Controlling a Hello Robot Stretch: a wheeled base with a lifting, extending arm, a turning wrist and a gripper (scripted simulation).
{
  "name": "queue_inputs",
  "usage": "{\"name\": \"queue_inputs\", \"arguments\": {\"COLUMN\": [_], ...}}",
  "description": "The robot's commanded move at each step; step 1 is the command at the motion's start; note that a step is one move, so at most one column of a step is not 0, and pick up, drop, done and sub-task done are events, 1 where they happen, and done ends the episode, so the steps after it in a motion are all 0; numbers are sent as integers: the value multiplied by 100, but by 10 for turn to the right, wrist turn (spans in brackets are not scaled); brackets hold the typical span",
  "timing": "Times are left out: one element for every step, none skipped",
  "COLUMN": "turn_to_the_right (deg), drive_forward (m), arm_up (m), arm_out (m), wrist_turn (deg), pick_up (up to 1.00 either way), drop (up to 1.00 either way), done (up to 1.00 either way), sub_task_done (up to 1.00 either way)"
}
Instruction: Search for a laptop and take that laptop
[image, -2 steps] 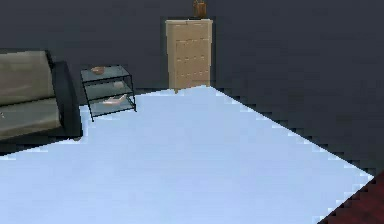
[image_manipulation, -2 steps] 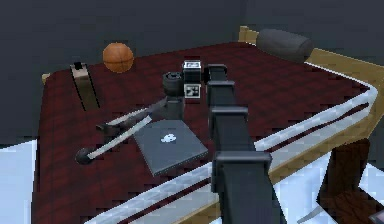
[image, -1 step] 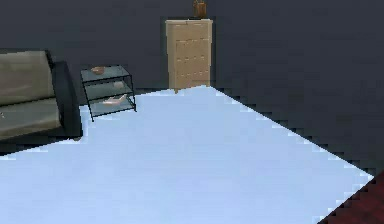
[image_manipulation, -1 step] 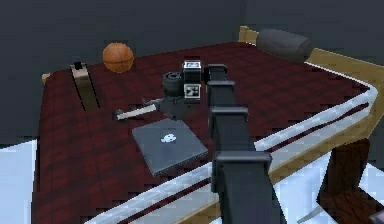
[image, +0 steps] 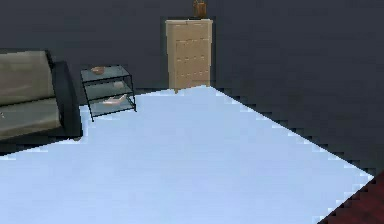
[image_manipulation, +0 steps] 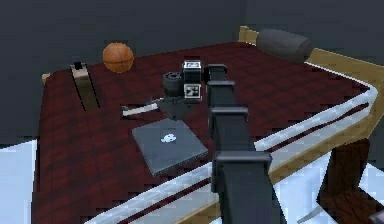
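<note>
The gripper (image_manipulation: 150, 102) sits near the middle of the arm side view, at the end of the dark arm (image_manipulation: 235, 140). It is over a bed (image_manipulation: 300, 100) with a dark red checked blanket. I cannot tell what its grip is like or whether it holds anything.

Just below it in the frame lies the laptop (image_manipulation: 170, 143) — flat, dark grey, lid down, with a small pale mark on top. It rests on the blanket.

An orange ball (image_manipulation: 118, 56) is at the upper left and a grey pillow (image_manipulation: 285, 42) at the upper right.

The forward view looks at other things — a sofa (image: 30, 90) on the left, a small glass table (image: 108, 88) beside it, a wooden dresser (image: 190, 52) at the top middle and a pale blue rug (image: 180, 150) across the floor.
</note>
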Motion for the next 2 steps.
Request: {"name": "queue_inputs", "arguments": {"turn_to_the_right": [0, 0], "drive_forward": [0, 0], "arm_up": [-30, 0], "arm_out": [0, 0], "wrist_turn": [0, 0], "pick_up": [0, 100], "drop": [0, 0], "done": [0, 0], "sub_task_done": [0, 0]}}
